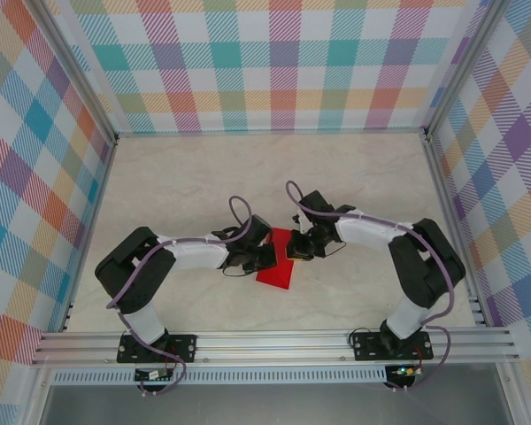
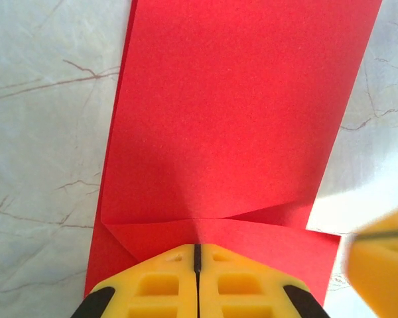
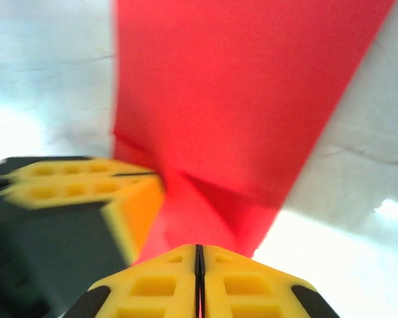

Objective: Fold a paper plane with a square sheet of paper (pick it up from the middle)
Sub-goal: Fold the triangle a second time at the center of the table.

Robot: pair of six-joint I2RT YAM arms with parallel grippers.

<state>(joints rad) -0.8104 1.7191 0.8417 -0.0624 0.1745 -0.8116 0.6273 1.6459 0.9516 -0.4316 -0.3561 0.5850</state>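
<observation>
Because thin, limp and quick to crease, probably best pinched along a folded edge: the square sheet of paper point(image 1: 277, 273), folded, mid-frame on the tabletop point(image 1: 203, 177) between tightly closed left hand point(image 2: 197, 248) and right hand point(image 3: 199, 249).

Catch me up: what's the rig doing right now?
Both arms are working a red paper in the middle of the table. It is already folded into a narrower strip, with creases near one end. The left pincer and right pincer are both shut, close together at that creased end. Whether they pinch the paper or just press on it, I can't tell. No plane shape yet.
</observation>
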